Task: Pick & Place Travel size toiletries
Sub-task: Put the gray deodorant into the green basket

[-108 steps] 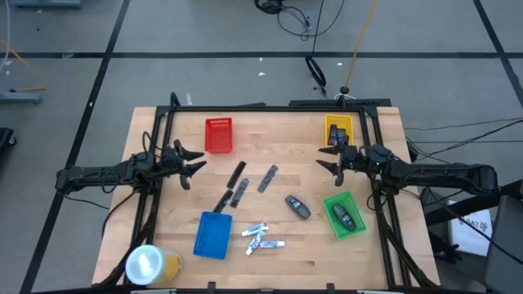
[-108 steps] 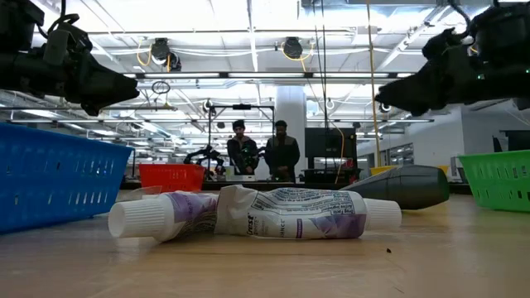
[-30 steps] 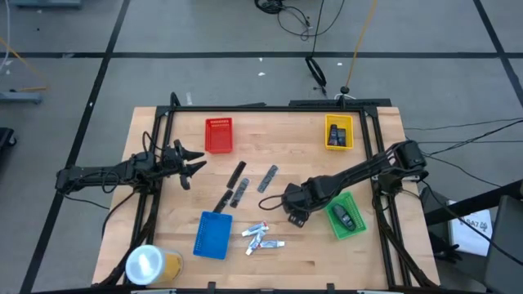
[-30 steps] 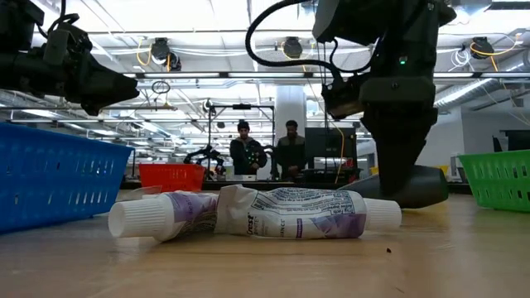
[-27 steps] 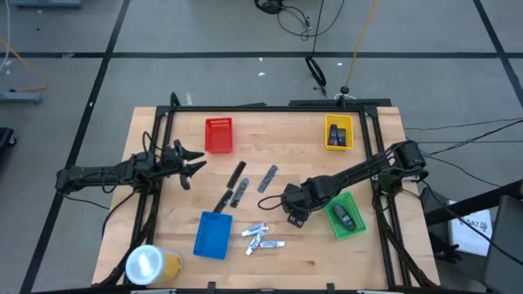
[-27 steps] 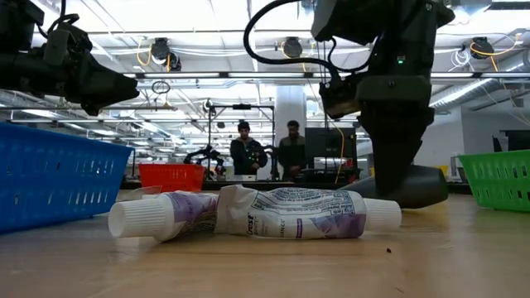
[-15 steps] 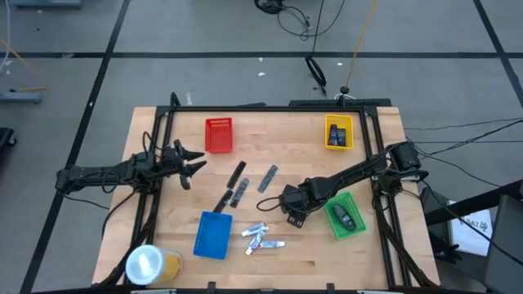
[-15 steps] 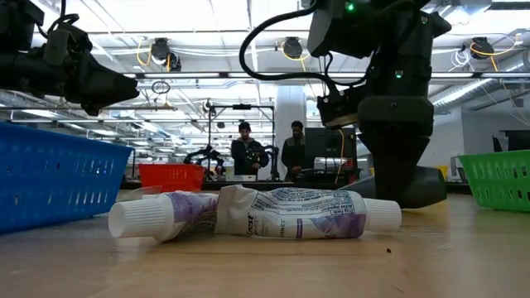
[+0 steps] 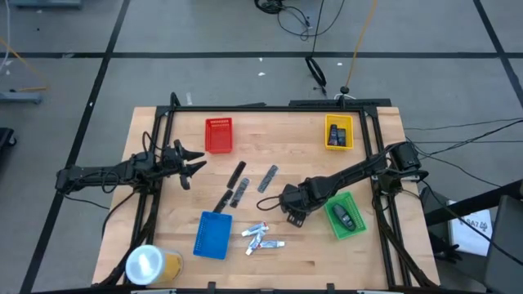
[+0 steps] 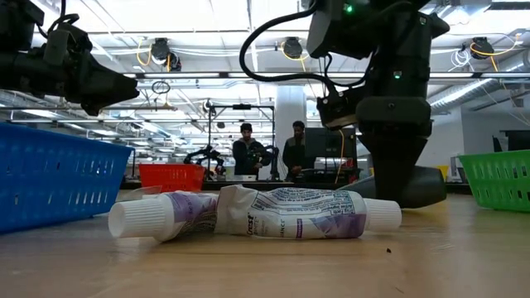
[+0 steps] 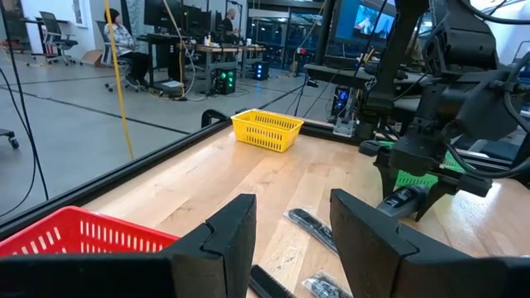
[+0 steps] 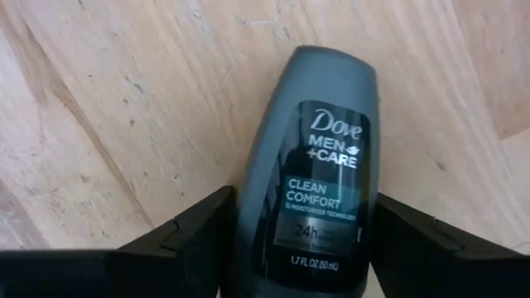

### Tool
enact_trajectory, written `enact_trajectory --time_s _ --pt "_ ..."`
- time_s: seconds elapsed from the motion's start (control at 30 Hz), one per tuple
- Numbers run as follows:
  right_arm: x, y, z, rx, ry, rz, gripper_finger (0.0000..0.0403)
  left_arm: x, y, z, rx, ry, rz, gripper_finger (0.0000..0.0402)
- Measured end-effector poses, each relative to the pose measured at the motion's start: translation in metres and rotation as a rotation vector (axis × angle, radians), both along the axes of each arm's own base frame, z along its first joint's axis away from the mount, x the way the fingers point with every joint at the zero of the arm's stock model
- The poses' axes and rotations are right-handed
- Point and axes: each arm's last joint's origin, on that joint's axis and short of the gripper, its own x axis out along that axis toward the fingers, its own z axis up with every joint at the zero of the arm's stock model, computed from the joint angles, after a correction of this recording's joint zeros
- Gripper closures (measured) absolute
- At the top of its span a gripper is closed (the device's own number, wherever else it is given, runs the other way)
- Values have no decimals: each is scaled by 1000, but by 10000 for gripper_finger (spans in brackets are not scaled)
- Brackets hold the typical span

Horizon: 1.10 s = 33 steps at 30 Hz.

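The right tool [image 12: 298, 228] stood open astride the grey deodorant bottle [image 12: 308, 174] lying mid-surface beside the green tray [image 9: 353, 202]; closing squarely across its body appeared advisable, left tool [image 9: 186, 162] idle, part-open.

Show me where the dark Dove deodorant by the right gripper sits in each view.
High: hidden under the right gripper.
Low: deodorant behind the gripper, right of centre.
Left wrist: deodorant below that gripper.
Right wrist: deodorant between the fingers.
Shared landmark: green tray.

Wooden table [image 9: 180, 216], four trays [image 9: 218, 135], scattered toiletries [image 9: 263, 237], roll [image 9: 151, 265]
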Motion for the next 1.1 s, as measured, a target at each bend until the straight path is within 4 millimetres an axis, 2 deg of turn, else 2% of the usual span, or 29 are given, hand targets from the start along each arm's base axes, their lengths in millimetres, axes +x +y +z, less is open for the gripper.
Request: enact_trajectory --time_s 0.13,0.4,0.67,0.83,1.1 --pt "0 0 0 3 2 -2 187 0 0 0 0 0 0 247" --pt "0 0 0 6 3 0 175 0 0 0 0 0 0 247" --pt "0 0 0 6 4 6 193 0 0 0 0 0 1 247" --pt "-2 0 7 14 -18 9 181 0 0 0 0 0 0 247" --pt "-8 -2 40 12 -137 3 194 0 0 0 0 1 0 247"
